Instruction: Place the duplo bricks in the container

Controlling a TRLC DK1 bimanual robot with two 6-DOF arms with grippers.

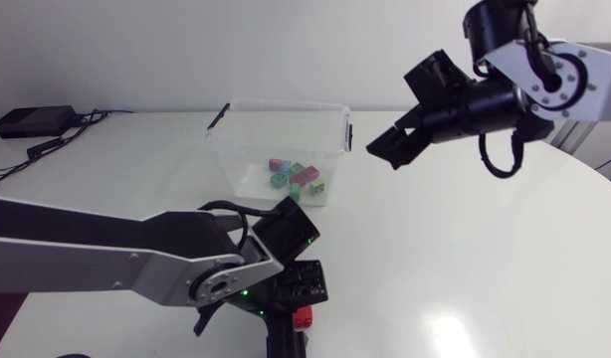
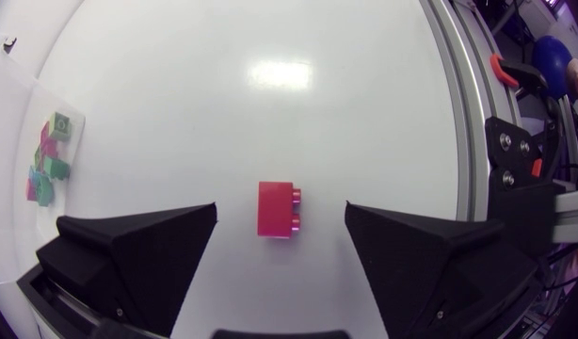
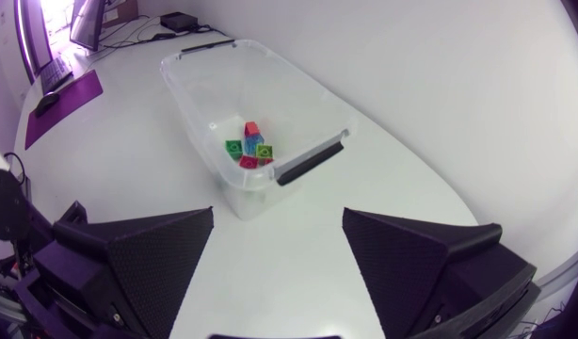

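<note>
Well apart from the container (image 1: 229, 159), a lone red brick (image 2: 275, 209) lies on its side between the spread fingers of the left gripper (image 2: 280, 215), touching neither, its studs turned toward one finger. Other bricks (image 1: 294, 177) already sit inside the container. The right gripper (image 3: 278, 217), also spread and empty, hangs beside the container. The brick looks light, rigid and smooth; a pinch across its flat faces should hold better than one on the studs.

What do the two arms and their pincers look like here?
The left arm has silver-grey links, black joints and small green lights near its wrist. The right arm has a white link, black joints and a looping black cable. The left pincer and right pincer are matte black, each made of two broad wedges.
</note>
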